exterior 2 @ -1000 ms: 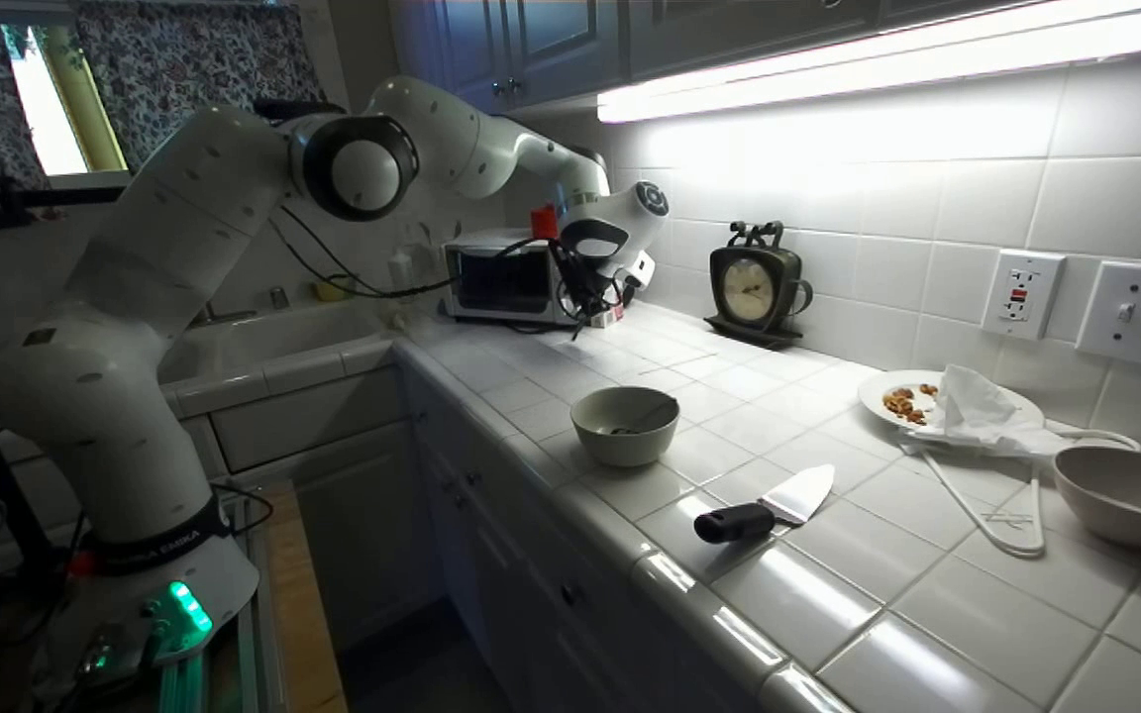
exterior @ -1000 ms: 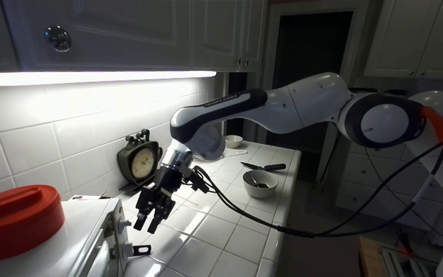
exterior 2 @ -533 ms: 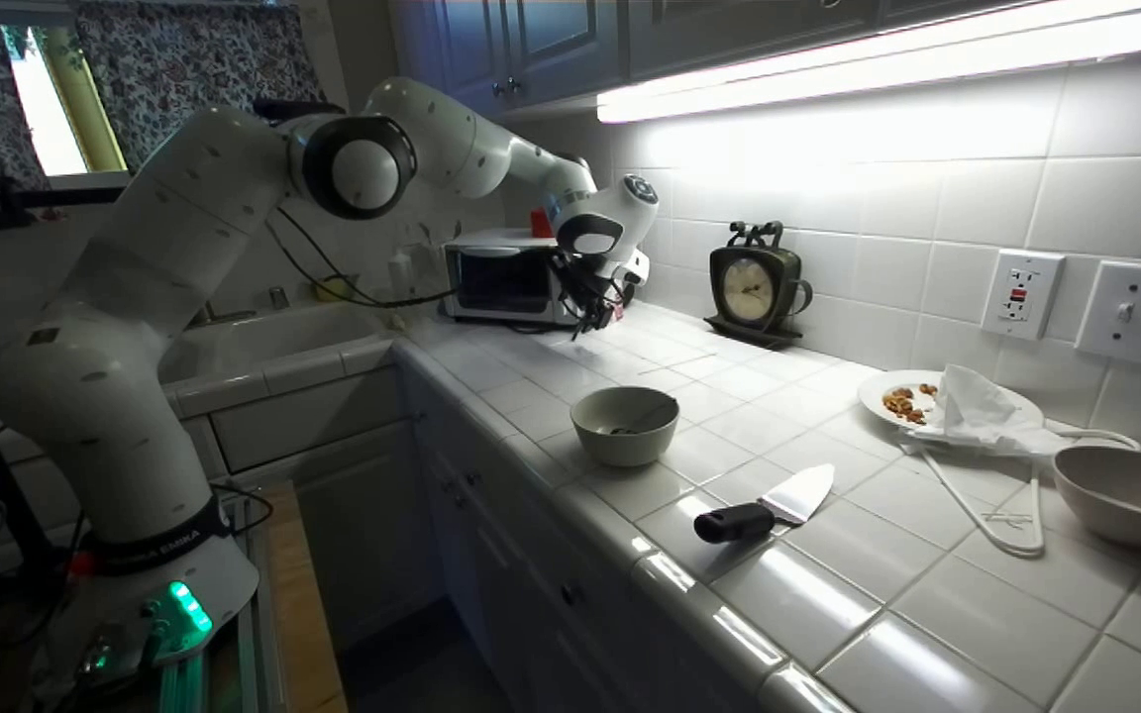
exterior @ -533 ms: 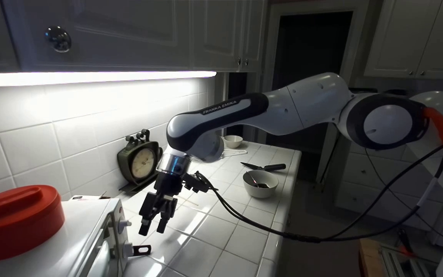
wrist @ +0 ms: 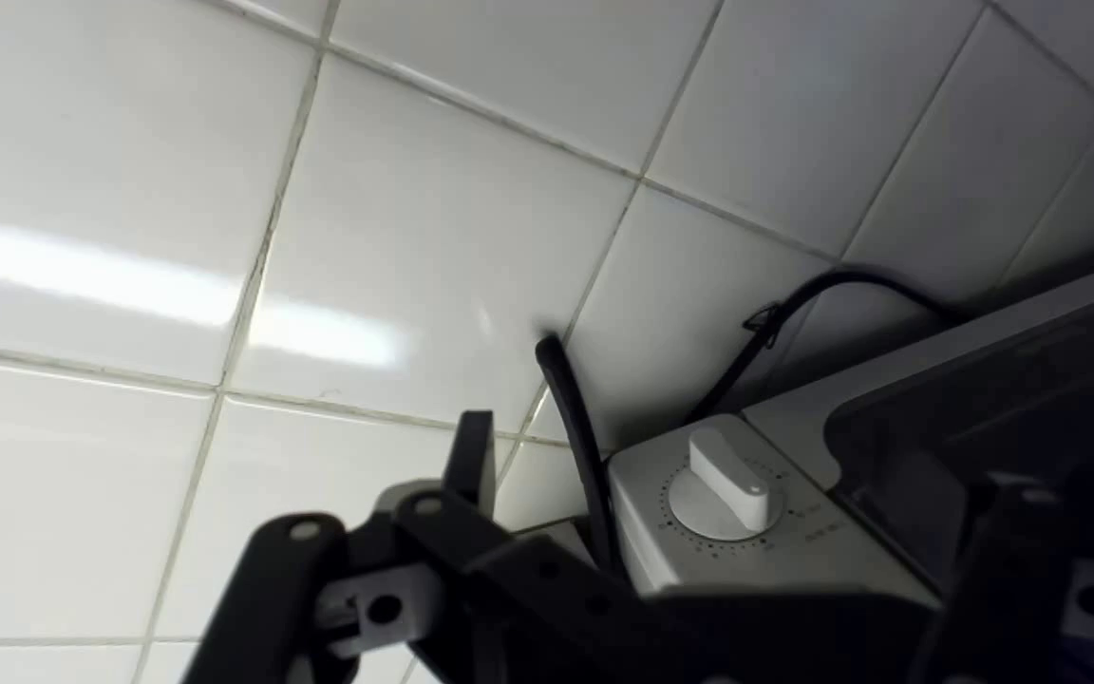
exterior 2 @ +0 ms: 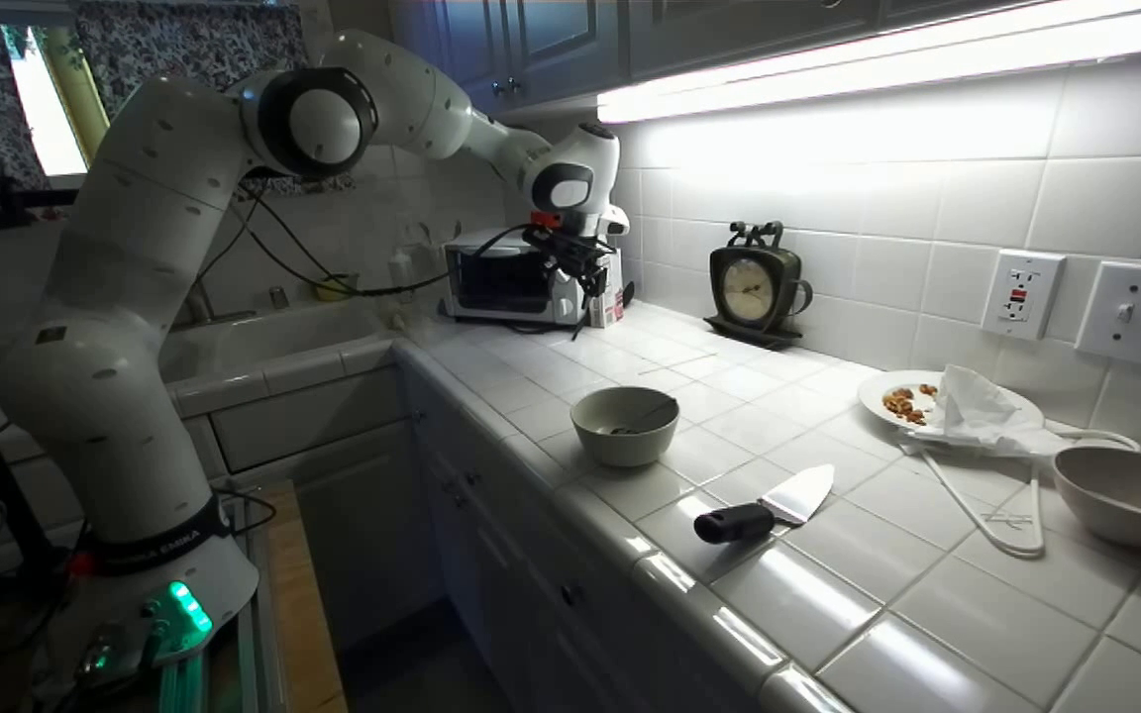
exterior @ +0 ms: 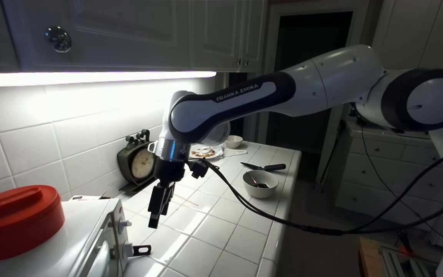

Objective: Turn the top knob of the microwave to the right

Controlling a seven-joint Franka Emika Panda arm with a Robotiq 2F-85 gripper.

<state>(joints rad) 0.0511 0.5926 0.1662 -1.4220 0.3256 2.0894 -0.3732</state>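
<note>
The white microwave [exterior: 87, 219] stands at the lower left in an exterior view and at the back in an exterior view [exterior 2: 503, 282]. The top knob [exterior: 122, 225] sticks out of its grey control strip. In the wrist view the top knob is hidden behind the gripper body; the knob seen there, a pale lower knob [wrist: 720, 486] with a ridge grip, sits at the strip's bottom end. My gripper [exterior: 158, 218] is open and empty, pointing down in front of the strip, apart from the knobs. It also shows in the wrist view [wrist: 742, 480], fingers wide apart.
A red pot [exterior: 17, 221] sits on the microwave. A black handle [exterior: 142, 250] lies beside the lower knob. A black dial clock [exterior: 140, 161] stands by the wall, a carton [exterior 2: 607, 292] beside the microwave. A bowl [exterior: 260, 184] and a knife [exterior: 271, 167] lie farther along the counter.
The arm has risen and drawn back somewhat. The hand has turned, pointing more straight down, and its fingers now overlap edge-on in an exterior view. The knobs have not visibly moved.
</note>
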